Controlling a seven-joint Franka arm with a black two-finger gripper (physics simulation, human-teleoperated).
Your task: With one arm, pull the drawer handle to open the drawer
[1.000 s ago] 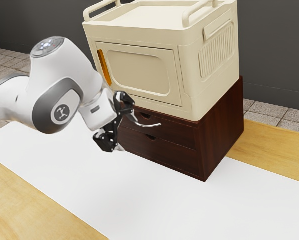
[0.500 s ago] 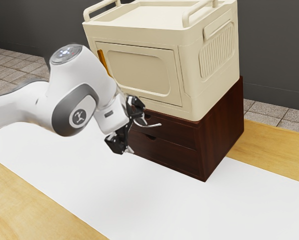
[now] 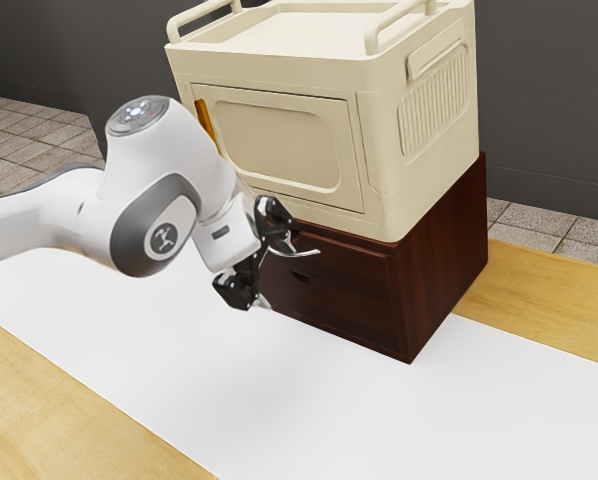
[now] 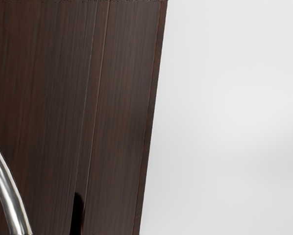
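My gripper point(image 3: 275, 276) stands in front of the dark brown drawer unit point(image 3: 354, 315) in the exterior view, its two fingers spread wide apart. The curved silver handle point(image 3: 304, 252) juts out beside the upper finger; whether they touch is hard to tell. Part of the handle and of the upper drawer front is hidden behind the hand. In the wrist view the silver handle point(image 4: 10, 196) curves along the lower left, over the brown drawer fronts point(image 4: 48, 98). I cannot tell whether a drawer stands slightly out.
A cream cabinet point(image 3: 279, 140) with an orange handle point(image 3: 206, 122) rests on top of the drawer unit, close above my hand. Under the arm a white sheet point(image 3: 309, 410) covers part of the wooden table point(image 3: 69, 415).
Over the last second my hand has moved toward the exterior view's right and slightly down, closer to the drawer fronts. The silver handle has shifted very slightly toward the exterior view's left.
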